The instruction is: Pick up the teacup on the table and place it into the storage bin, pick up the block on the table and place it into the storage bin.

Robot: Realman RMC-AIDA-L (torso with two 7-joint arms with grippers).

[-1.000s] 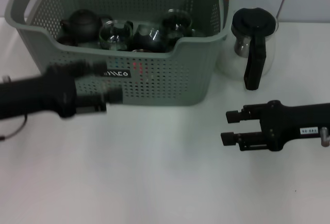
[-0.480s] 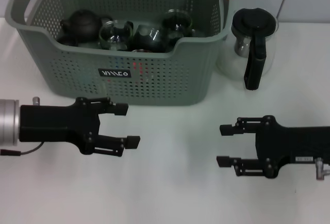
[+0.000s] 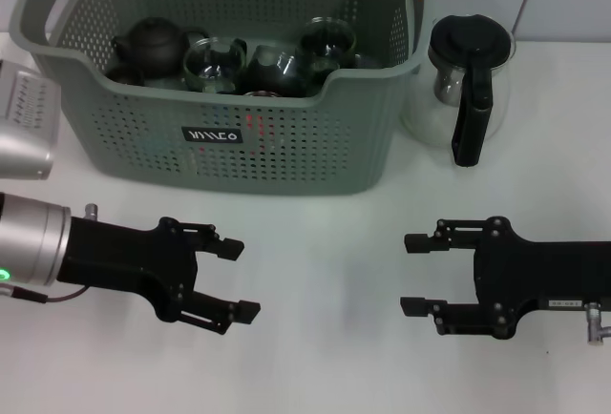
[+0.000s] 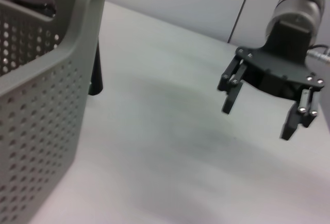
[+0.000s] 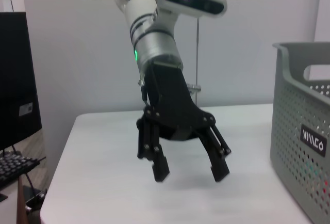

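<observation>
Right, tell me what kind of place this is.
Probably an office or lab test bench. A plain white table holds a grey storage bin of teaware and a glass pitcher, and the right wrist view shows a dark monitor and keyboard beside it.

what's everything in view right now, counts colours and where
storage bin: 1, grey perforated with orange clips, back of the table, left of centre
teapot: 1, black, inside the bin on its left side
glass cups: several, clear, exact count unclear, inside the bin
glass pitcher: 1, clear with black lid and handle, on the table right of the bin
table: 1, white, under everything
left end effector: 1, black, open, low in front of the bin, holding nothing
right end effector: 1, black, open, front right, facing the left one, holding nothing
</observation>
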